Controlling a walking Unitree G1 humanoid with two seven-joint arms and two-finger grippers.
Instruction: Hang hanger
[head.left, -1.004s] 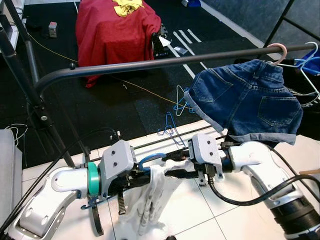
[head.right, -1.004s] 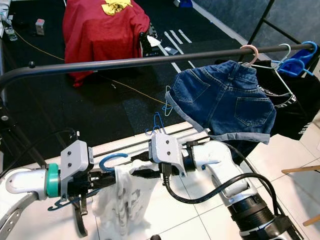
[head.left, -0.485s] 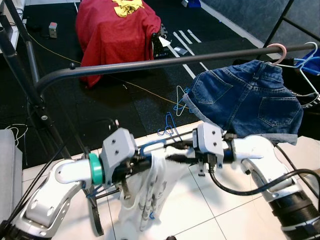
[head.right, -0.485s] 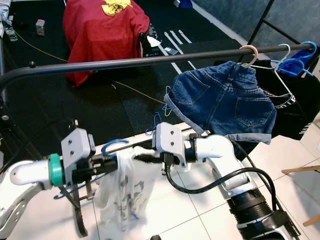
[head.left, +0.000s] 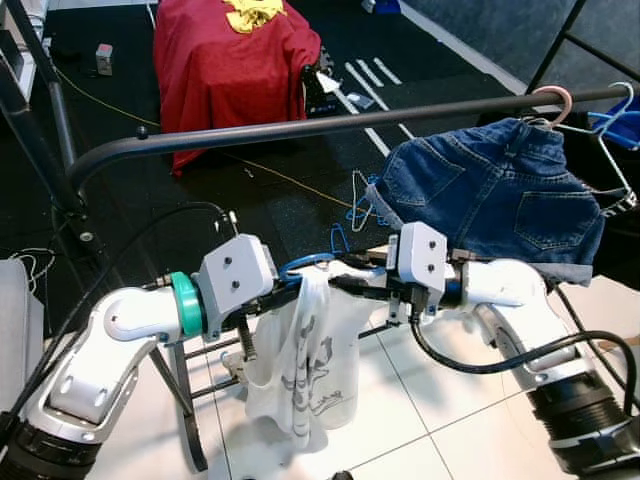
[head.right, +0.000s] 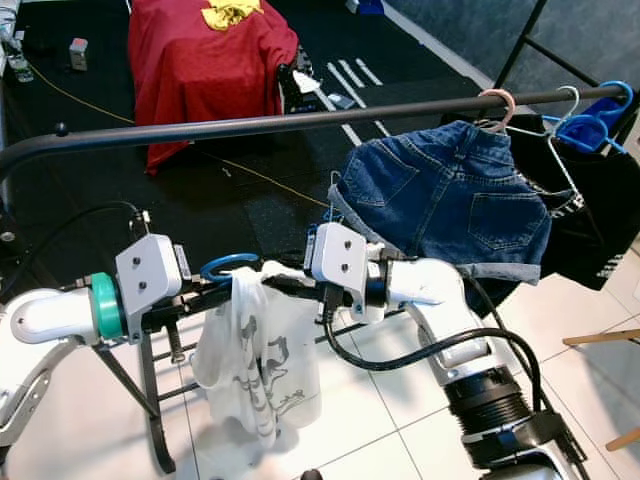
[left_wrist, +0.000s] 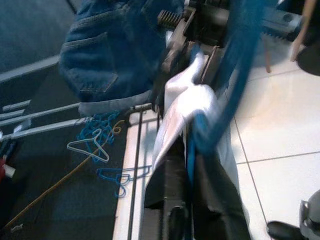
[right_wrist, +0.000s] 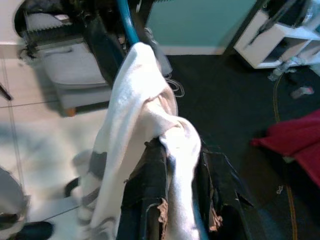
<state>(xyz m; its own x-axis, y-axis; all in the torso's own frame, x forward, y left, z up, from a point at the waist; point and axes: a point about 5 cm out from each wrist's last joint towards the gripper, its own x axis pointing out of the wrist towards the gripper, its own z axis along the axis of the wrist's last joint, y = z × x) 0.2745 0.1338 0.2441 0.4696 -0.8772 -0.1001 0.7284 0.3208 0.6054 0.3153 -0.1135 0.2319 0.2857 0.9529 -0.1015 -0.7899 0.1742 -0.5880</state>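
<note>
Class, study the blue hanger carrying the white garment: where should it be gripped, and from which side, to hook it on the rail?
Grip the blue hanger on its shoulders, one gripper from each side, as now. Its hook curves upward between them, so stays free to catch the rail above; the white garment hangs below.

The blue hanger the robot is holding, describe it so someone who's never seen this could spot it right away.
Find the long dark rail crossing the scene. Below it, the left pincer and right pincer meet over white tiles. The blue hanger is between them, carrying a white printed shirt, unlike the loose hangers on the floor.
</note>
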